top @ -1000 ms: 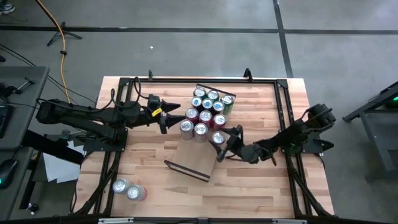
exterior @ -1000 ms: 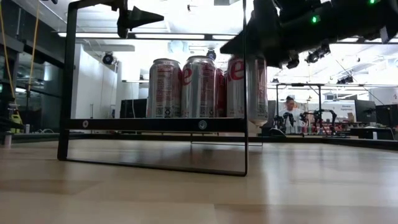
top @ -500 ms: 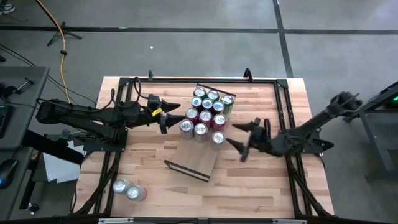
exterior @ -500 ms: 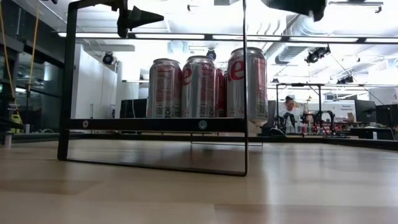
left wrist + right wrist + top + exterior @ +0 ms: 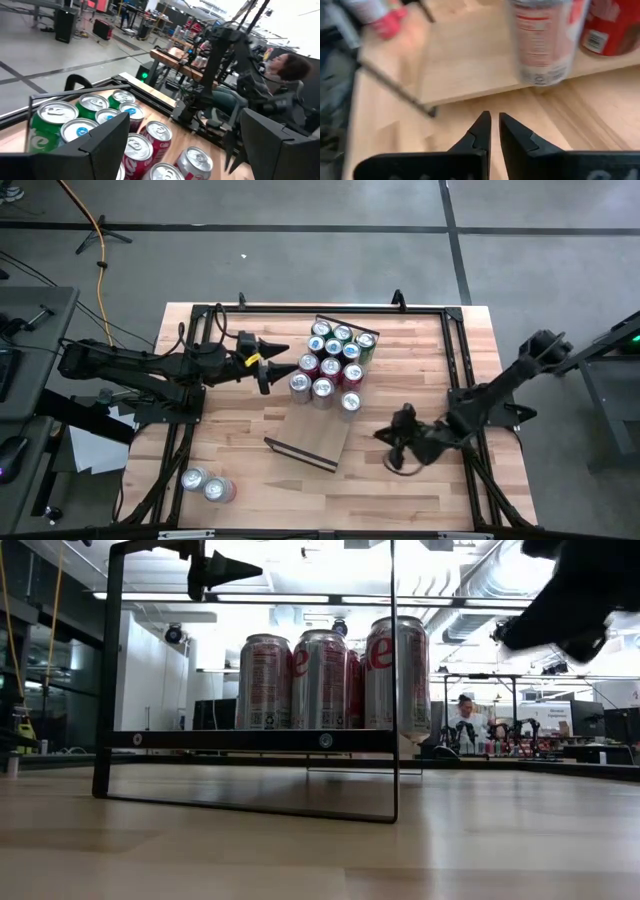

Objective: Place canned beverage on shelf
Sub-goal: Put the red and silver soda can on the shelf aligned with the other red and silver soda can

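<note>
Off the shelf (image 5: 315, 438) now, right hand (image 5: 391, 450) shut, empty.

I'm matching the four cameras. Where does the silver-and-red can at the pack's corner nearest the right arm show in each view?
High view: silver-and-red can, right end of the front row on the light-wood shelf board.
Low view: rightmost can.
Left wrist view: rightmost can.
Right wrist view: blurred can beyond the shut right pincer.
Shared landmark: the shelf board.

Cans (image 5: 333, 362) clustered on shelf's (image 5: 315, 438) far half; two loose cans (image 5: 207, 484) at table's (image 5: 250, 480) near-left corner.
</note>
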Tool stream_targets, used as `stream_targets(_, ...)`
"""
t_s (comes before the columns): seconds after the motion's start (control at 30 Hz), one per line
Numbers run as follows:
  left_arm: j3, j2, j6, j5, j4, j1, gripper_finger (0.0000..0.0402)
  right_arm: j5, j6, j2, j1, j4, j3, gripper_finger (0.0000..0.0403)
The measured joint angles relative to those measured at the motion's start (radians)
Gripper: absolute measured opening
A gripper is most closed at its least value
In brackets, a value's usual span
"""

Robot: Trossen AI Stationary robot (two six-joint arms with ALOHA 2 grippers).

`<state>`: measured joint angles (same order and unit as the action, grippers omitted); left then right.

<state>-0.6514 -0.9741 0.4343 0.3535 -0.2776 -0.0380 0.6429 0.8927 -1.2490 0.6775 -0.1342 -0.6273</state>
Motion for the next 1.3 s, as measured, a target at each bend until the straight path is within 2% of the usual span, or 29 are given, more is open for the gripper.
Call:
stream_targets(0.1, 0.0, 0.0, -0.001, 0.024, 0.01, 0.0, 0.0296, 0.002, 0.015, -0.081, -0.064, 0.051, 0.0, 0.0022)
stream_targets(0.2, 0.0, 0.0, -0.001, 0.033, 0.02, 0.0, 0.0296, -0.009, -0.025, -0.136, -0.123, 0.133, 0.0, 0.0005)
stream_targets(0.4, 0.0, 0.004, 0.037, -0.011, 0.084, 0.0, 0.0296, -0.059, -0.133, -0.16, -0.189, 0.254, 0.0, 0.0001)
stream_targets(0.57, -0.002, 0.054, 0.107, -0.092, 0.296, 0.021, 0.0296, -0.078, -0.156, -0.158, -0.215, 0.254, 0.0, 0.0)
stream_targets(0.73, -0.002, 0.094, 0.186, -0.063, 0.589, 0.055, 0.0296, -0.095, -0.179, -0.158, -0.24, 0.268, 0.0, 0.0)
stream_targets(0.9, 0.0, 0.042, 0.217, -0.048, 0.812, 0.089, 0.0296, -0.102, -0.205, -0.158, -0.271, 0.287, 0.0, 0.0)
stream_targets(1.3, 0.0, -0.148, 0.131, -0.029, 0.767, 0.098, 0.0296, -0.123, -0.246, -0.158, -0.331, 0.341, 0.0, 0.0)
